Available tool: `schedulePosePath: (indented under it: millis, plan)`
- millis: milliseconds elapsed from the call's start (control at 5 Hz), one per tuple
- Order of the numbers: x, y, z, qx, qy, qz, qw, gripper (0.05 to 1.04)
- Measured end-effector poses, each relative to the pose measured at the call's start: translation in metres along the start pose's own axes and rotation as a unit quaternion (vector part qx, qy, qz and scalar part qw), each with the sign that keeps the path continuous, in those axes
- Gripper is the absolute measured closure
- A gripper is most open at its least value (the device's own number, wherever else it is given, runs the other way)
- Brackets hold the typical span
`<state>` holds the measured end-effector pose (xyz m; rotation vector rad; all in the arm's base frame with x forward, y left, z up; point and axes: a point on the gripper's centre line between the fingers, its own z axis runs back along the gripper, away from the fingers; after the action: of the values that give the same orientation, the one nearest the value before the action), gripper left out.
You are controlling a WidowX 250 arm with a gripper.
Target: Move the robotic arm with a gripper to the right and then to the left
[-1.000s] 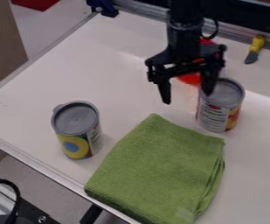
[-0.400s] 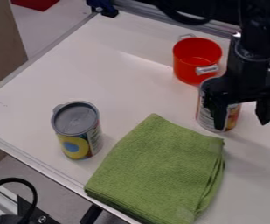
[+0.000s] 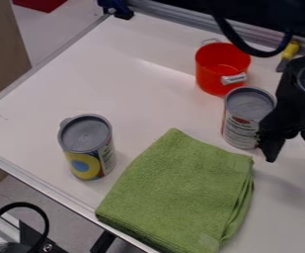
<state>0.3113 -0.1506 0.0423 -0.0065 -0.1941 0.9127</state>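
Observation:
My black gripper (image 3: pixel 291 150) hangs at the right edge of the camera view, just right of the can standing behind the green cloth. Its two fingers point down and stand apart, with nothing seen between them. The left finger covers part of that can's lower right side. Whether finger and can touch, I cannot tell.
A can (image 3: pixel 247 116) stands upright at right, a red pot (image 3: pixel 222 68) behind it. Another can (image 3: pixel 86 146) stands at left. A folded green cloth (image 3: pixel 181 195) lies in front. Behind is a yellow-handled tool (image 3: pixel 287 52). The table (image 3: pixel 42 101) ends at a metal edge.
The gripper has moved from the top middle rightward and toward the front, past the right can. The red pot and yellow-handled tool are uncovered now. Cans, pot and cloth have stayed in place.

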Motion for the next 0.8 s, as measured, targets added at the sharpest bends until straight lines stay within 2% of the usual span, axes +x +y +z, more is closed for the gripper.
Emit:
schedulePosePath:
  millis: [200, 400, 600, 800]
  plan:
    - [0.006, -0.007, -0.002, 0.009, -0.015, 0.080, 0.9967, 0.085]
    - [0.015, -0.013, -0.002, 0.009, 0.016, 0.144, 0.9894, 0.085]
    - [0.032, -0.015, -0.005, -0.008, 0.019, 0.192, 0.9811, 0.085]
    - [0.038, -0.012, -0.014, 0.000, 0.020, 0.236, 0.9716, 0.085]
